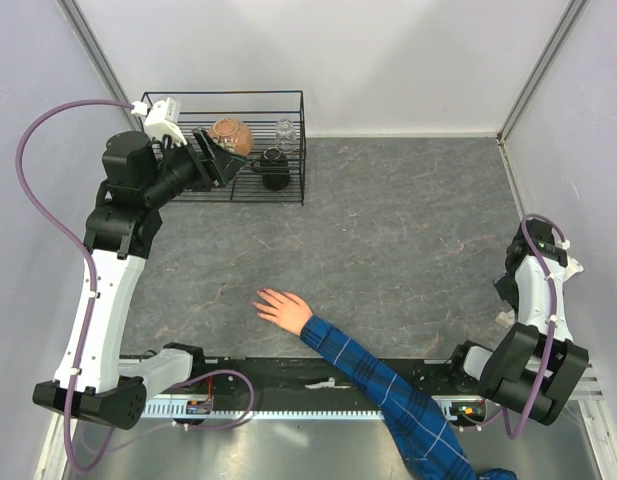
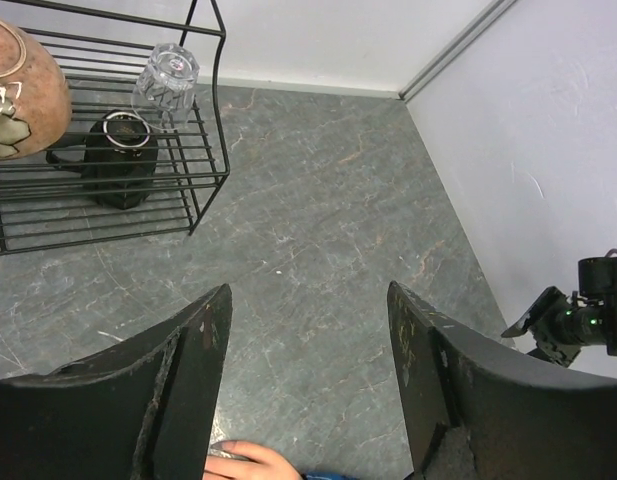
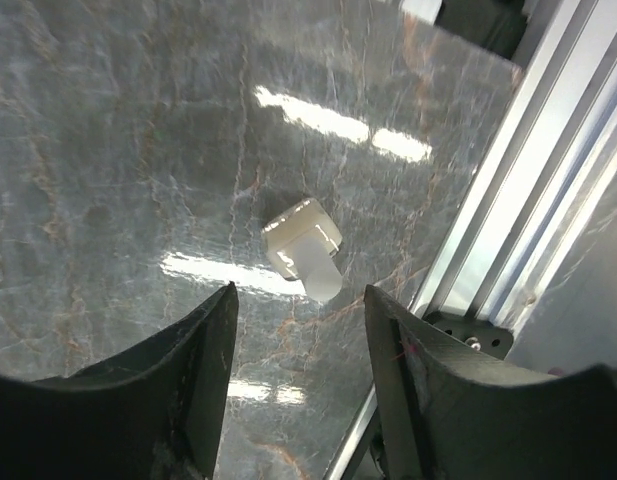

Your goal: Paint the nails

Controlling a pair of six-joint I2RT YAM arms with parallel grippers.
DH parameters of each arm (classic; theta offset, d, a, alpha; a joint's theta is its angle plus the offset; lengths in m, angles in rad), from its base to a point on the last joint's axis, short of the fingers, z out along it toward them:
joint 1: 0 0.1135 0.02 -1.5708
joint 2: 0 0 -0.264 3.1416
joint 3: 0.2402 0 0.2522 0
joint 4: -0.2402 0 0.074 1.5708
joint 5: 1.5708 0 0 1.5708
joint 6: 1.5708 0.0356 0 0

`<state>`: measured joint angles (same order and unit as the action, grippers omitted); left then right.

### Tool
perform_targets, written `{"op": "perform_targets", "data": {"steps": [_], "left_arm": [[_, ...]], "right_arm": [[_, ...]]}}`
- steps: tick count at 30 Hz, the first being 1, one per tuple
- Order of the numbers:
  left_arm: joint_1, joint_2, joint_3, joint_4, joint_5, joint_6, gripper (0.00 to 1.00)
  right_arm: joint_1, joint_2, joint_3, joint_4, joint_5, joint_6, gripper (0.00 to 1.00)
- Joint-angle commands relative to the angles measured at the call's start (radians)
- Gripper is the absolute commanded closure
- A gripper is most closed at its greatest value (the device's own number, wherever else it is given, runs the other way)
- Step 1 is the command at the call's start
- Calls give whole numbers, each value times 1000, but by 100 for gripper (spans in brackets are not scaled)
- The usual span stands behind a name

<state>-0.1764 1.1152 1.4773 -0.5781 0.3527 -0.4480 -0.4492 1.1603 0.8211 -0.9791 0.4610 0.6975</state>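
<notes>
Hand [image 1: 284,309] lies flat on the bench [image 1: 408,230] near the front edge, between the two arm bases. The nails [image 1: 262,299] sit at its fingertips, too small to make out. The plaid sleeve [image 1: 378,385] runs back toward the lower right.

Left pincer [image 2: 308,300]: released, jaws apart, nothing between them. It is held high beside the wire rack [image 1: 303,150], well apart from the hand.

Right pincer [image 3: 300,310]: also released and empty, low over a small white-capped bottle [image 3: 303,240]. The bottle appears to stand upright near the bench's right rail [image 3: 528,200].

Risks, as judged:
- The bottle stands skewed to the jaw line. A grip could catch only the cap corner and flick it against the rail or off the bench.
- Neither pincer holds a brush, so any approach to the nails now means hard fingers on skin.
- The left arm is close to the rack, and a careless swing could clip the wire or the glass [image 2: 166,80].
- The hand is live and may shift mid-stroke.
</notes>
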Motion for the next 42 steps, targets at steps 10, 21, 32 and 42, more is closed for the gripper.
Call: {"op": "perform_targets", "data": {"steps": [10,21,32,42], "left_arm": [[-3,3,37,-3,35,-4,31],[-3,5,29,-8,26,5,31],[-2,6,32,-25,6,22,31],[-2,14,52,-115,-72,23,33]], "right_arm": [[-29,18,-57,49,22,50,49],[-40,44,-60,42,59,66,54],[-45,76,-62,43,45,54,84],[254,93,146,77,42,-84,100]]}}
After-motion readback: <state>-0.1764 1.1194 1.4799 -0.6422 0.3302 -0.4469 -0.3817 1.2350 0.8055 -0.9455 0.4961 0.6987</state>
